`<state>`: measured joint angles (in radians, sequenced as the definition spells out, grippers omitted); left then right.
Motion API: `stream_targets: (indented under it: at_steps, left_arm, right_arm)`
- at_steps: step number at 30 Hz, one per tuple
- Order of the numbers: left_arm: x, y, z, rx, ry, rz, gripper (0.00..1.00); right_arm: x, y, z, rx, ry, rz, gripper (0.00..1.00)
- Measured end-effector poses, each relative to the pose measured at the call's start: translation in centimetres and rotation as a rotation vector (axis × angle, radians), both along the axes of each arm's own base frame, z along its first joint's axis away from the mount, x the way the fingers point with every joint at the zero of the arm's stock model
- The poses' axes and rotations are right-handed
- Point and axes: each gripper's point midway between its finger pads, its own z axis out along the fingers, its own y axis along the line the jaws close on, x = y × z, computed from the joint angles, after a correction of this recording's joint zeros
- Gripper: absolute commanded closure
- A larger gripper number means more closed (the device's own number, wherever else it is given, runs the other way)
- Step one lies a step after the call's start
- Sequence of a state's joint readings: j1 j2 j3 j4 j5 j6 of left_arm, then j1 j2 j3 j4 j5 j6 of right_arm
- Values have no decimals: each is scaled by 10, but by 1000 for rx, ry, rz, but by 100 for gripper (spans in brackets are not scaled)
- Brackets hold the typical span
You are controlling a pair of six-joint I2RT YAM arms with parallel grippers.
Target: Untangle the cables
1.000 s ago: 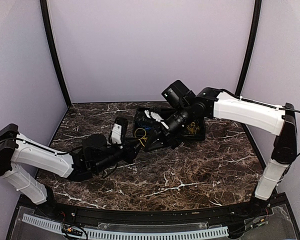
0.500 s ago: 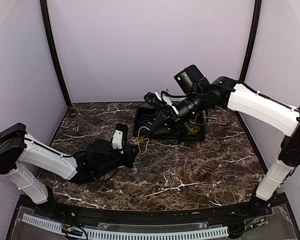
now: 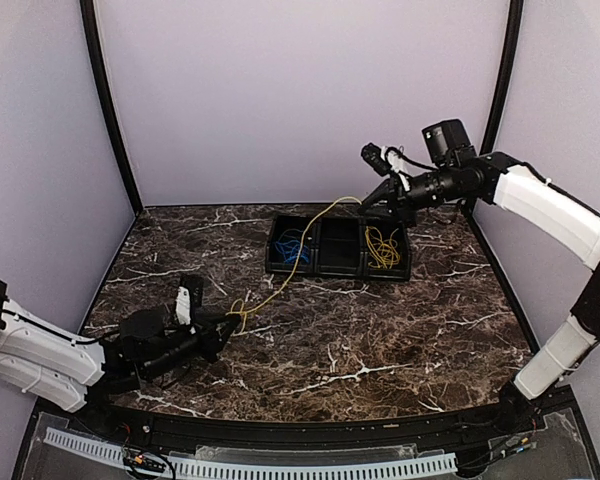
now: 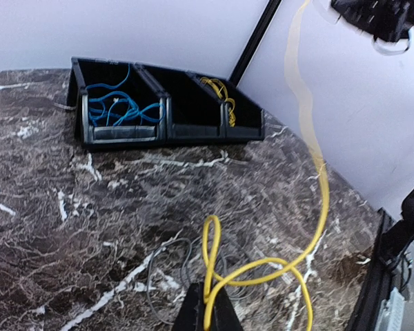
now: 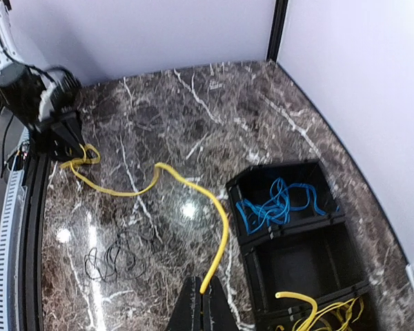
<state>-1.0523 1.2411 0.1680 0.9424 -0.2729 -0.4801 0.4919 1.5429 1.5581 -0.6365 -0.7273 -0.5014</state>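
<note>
Cables are part sorted, and the yellow cable (image 4: pixel 324 196) is the one in hand. It spans the air from the left gripper (image 3: pixel 223 325), low over the near-left of the table (image 3: pixel 400 340), up to the right gripper (image 3: pixel 380 196), which is raised in front of the bin (image 3: pixel 335 270). Both grippers are clenched on it, one near each end. Close to the left gripper it twists into a loop with a crossing; beyond that it runs in a slack curve.

We judge the step to be drawing this cable clear of the grey cable (image 4: pixel 167 270), which lies in loose rings on the table near the left gripper. Whether the two interlace we cannot tell.

The next move, in our judgement, calls for opening out the loop without pulling it into a knot.

The yellow cable has a smooth round jacket and hangs limp. The grey cable is far thinner and wiry. The table is dark, marble-veined and glossy. The bin is rigid black plastic with three compartments, blue cables (image 3: pixel 292 245) at one end and a yellow coil (image 3: pixel 382 246) at the other.
</note>
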Motion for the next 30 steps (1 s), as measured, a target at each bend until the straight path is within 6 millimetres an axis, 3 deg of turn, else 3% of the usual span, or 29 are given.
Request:
stream_targets:
  at_steps: [4, 7, 10, 13, 15, 17, 21, 24, 30]
  left_arm:
    - [-7, 5, 47, -124, -76, -23, 99]
    - [-7, 17, 70, -165, -106, 12, 98]
    - [-9, 34, 82, -187, -122, 56, 97]
    - [-12, 54, 94, -227, -141, 97, 96]
    - [-17, 64, 100, -257, -149, 105, 94]
    - [-19, 72, 98, -267, -148, 124, 94]
    - [-19, 83, 72, -219, -117, 158, 100]
    - [-19, 84, 57, -176, -95, 163, 100]
    - [-18, 84, 53, -161, -89, 168, 100]
  right_arm:
    - [1, -5, -66, -94, 120, -40, 100]
    - [11, -17, -95, -129, 190, -93, 100]
    - [41, -47, -98, -116, 200, -208, 100]
    - [83, -99, -92, -79, 187, -372, 100]
    - [101, -127, -90, -48, 199, -438, 100]
    - [111, -143, -92, -43, 209, -489, 100]
    - [132, -177, -97, -36, 206, -586, 100]
    - [135, -179, -98, -34, 207, -598, 100]
    - [136, -174, -98, -31, 200, -588, 100]
